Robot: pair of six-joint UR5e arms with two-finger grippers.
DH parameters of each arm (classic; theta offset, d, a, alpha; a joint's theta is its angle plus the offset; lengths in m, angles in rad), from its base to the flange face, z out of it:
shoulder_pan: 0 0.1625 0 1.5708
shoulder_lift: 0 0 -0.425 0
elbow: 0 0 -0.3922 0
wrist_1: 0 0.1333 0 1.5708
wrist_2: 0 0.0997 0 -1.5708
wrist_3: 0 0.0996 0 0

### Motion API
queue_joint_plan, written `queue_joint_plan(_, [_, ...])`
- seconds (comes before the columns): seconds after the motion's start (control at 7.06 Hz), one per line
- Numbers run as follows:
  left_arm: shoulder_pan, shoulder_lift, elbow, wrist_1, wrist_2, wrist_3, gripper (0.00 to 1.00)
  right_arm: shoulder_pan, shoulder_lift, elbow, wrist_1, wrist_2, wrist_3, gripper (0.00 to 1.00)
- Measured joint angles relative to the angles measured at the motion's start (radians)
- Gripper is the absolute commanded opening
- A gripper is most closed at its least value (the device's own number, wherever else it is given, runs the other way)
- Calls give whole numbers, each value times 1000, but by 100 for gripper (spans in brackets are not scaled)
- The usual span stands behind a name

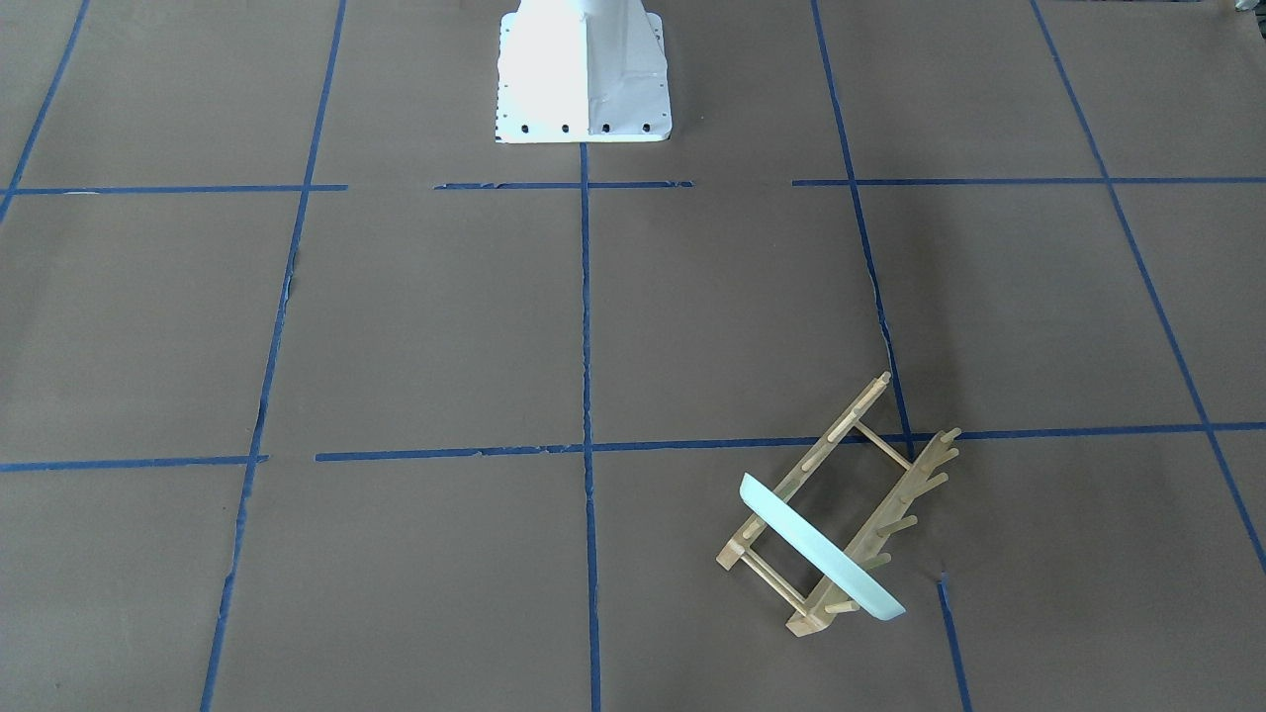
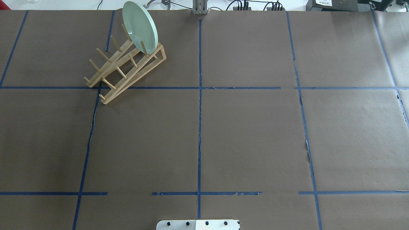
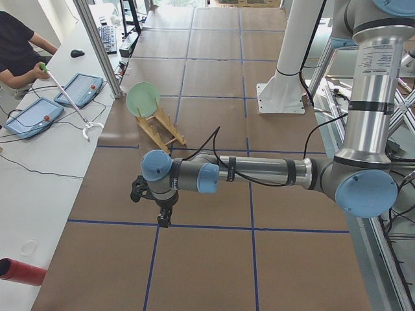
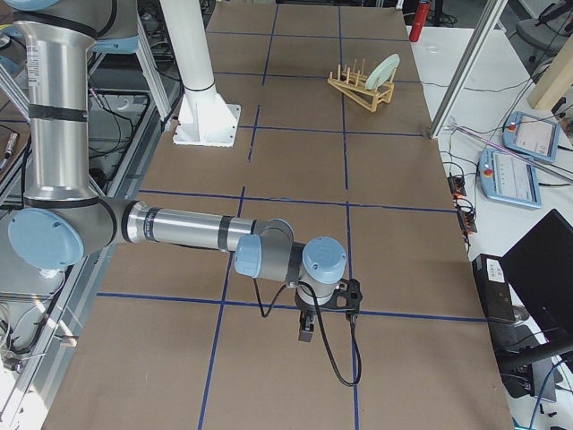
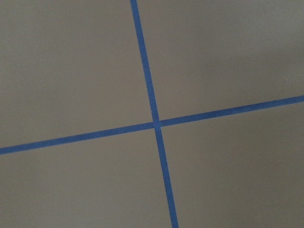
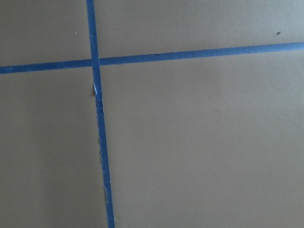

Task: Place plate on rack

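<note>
The pale mint-green plate point(image 2: 140, 27) stands on edge between the pegs at one end of the light wooden rack point(image 2: 124, 72), at the table's far left in the overhead view. Both also show in the front view, plate point(image 1: 821, 549) and rack point(image 1: 880, 475). My left gripper point(image 3: 163, 220) shows only in the exterior left view, well above the table and well away from the rack point(image 3: 162, 129). My right gripper point(image 4: 305, 333) shows only in the exterior right view, far from the plate point(image 4: 385, 69). I cannot tell whether either is open or shut. Both wrist views show only brown paper and blue tape.
The white robot base point(image 1: 584, 74) stands at the table's middle edge. An operator at the side bench holds a hooked stick point(image 3: 65, 97) beside two pendants point(image 3: 79, 97). A red cylinder point(image 3: 19, 271) lies on that bench. Blue tape lines grid the brown table cover.
</note>
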Motion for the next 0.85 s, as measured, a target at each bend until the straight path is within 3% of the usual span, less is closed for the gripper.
queue_joint_plan(0.28, [-24, 3, -60, 84, 2, 1, 100, 0, 0, 0, 0, 0, 0, 100])
queue_joint_plan(0.85, [-35, 5, -65, 104, 2, 9, 100, 0, 0, 0, 0, 0, 0, 100])
